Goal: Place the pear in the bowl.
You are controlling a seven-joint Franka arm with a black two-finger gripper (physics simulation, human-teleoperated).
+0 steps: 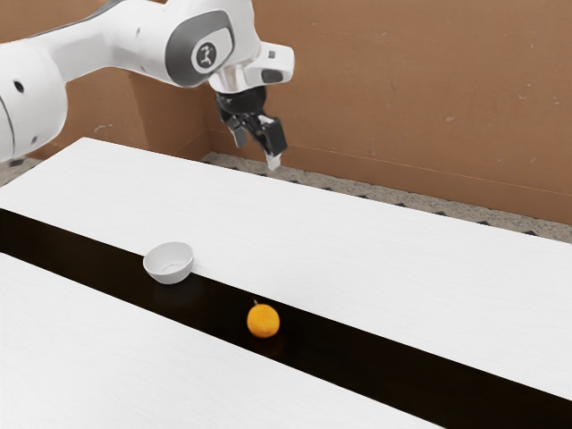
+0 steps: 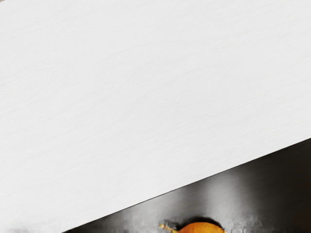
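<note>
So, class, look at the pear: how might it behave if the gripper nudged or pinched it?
The pear looks nearly round, so a nudge would likely roll it. The dark strip under it looks glossy, so it may also slide. Its thin stem could bend or snap if pinched.

ok so I'm looking at a white table (image 1: 357, 237) with a black strip (image 1: 402, 375) across it, speckled floor (image 1: 429, 203) past that, then a brownish wall (image 1: 402, 89).
</note>
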